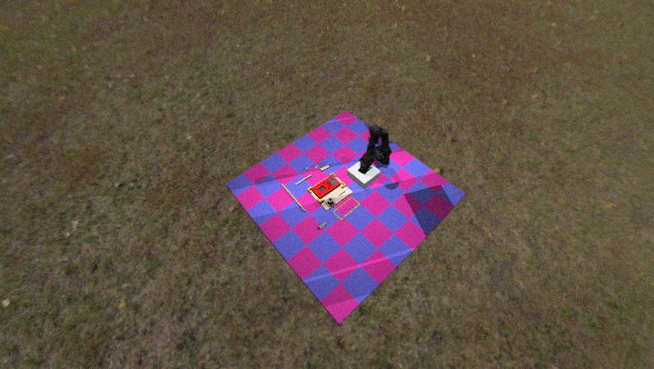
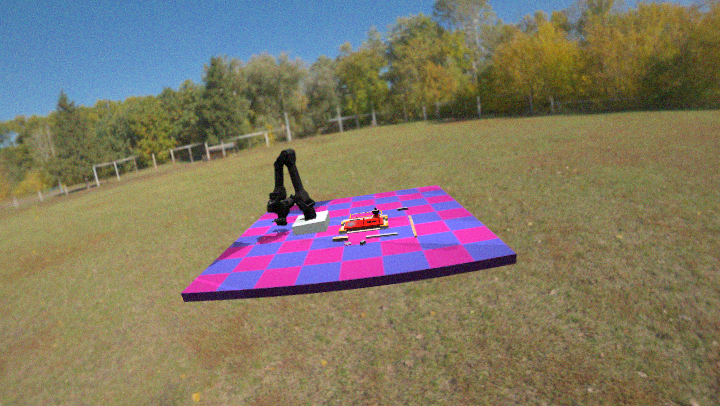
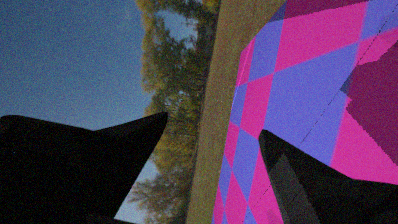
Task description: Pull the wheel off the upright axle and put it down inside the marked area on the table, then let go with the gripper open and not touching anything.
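- Gripper [image 1: 386,161] [image 2: 280,220] [image 3: 213,125]: fingers set wide apart, nearly full opening; nothing held. Wrist view shows sky, trees and part of the table through the gap.
- Arm [image 1: 370,148] [image 2: 295,184]: folded, elbow high, mounted on a white block [image 1: 362,182] [image 2: 310,228]. Gripper hangs above the checkered table [image 1: 341,244] [image 2: 322,274] [image 3: 305,95], off to the side of the block and well apart from the parts.
- Wheel [image 1: 330,201] [image 2: 375,212]: small dark shape at one corner of the cream board [image 1: 325,206], apparently on its axle. Too small to separate wheel from axle.
- Marked area [image 1: 346,208]: yellow outline on the table, just beside the board; wheel lies outside it.
- Red panel [image 1: 331,186] [image 2: 360,223]: flat on the board, yellow brackets about its corners.
- Long strip [image 1: 292,197] [image 2: 413,226]: flat on the table, on the far side of the panel from the arm.
- Short strip [image 1: 302,179] [image 2: 381,235]: flat, near the panel; a stubby pale bar [image 1: 324,168] [image 2: 340,238] and tiny grey bits close by, bits too small to identify.
- Grey block [image 1: 322,225] [image 2: 402,208]: on the table, apart from the board, towards its wheel side.
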